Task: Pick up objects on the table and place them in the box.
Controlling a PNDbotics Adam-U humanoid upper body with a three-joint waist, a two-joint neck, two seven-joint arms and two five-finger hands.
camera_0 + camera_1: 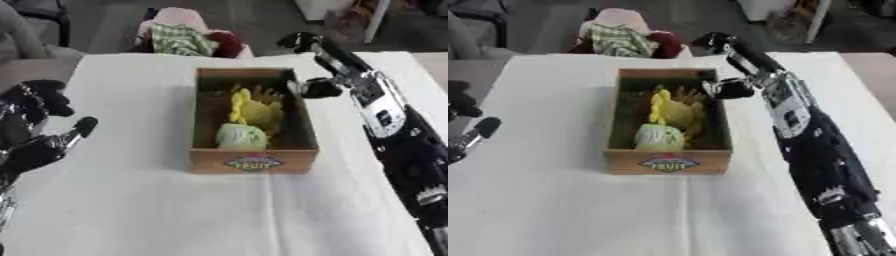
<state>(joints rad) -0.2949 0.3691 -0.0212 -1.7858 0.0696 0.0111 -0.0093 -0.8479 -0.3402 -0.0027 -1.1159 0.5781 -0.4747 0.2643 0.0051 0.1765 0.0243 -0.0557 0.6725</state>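
Wooden box [252, 161] sits at table centre on the white tablecloth [131, 210], long axis running 12 to 6 o'clock, a printed label on its 6 o'clock wall. Inside it: a yellow object [251, 110] in the middle, a pale green rounded object [241, 136] touching it at the 6 o'clock side, and something brownish at the 12 o'clock end that cannot be made out. Right hand [730, 65] is extended from the 4 o'clock side, over the box's 1 o'clock corner; fingers straight and released, thumb out toward the box rim, nothing held. Left hand [35, 135] is at the 9 o'clock edge of the view, well apart from the box, fingers relaxed and raised, holding nothing. Beyond the 12 o'clock table edge lies a heap of pink, green-checked and dark red cloth [185, 37].
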